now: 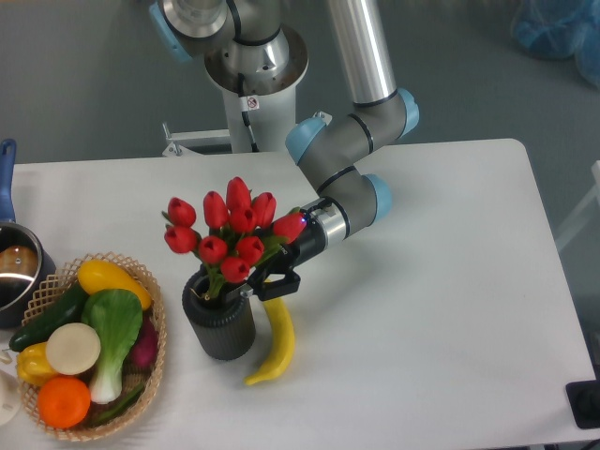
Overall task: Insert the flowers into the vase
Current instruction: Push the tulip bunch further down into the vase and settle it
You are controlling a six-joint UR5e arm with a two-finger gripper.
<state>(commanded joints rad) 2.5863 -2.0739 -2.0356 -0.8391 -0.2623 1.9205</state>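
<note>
The red tulips (pixel 230 230) stand with stems in the dark ribbed vase (pixel 219 323), the pincer (pixel 265 279) clamped on the bunch near the rim, and a sideways tug could tip the vase onto the banana (pixel 273 345) alongside.

A robotics lab: a pedestal-mounted arm (pixel 361 112) beside a white table (pixel 441 281) on grey flooring.

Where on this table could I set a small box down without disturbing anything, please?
The widest bare stretch is the right part of the table, from the banana to the right edge. The back-left strip between the basket and the robot base is also free. The left side is crowded: the basket, vase, flowers, banana and gripper sit close together.
</note>
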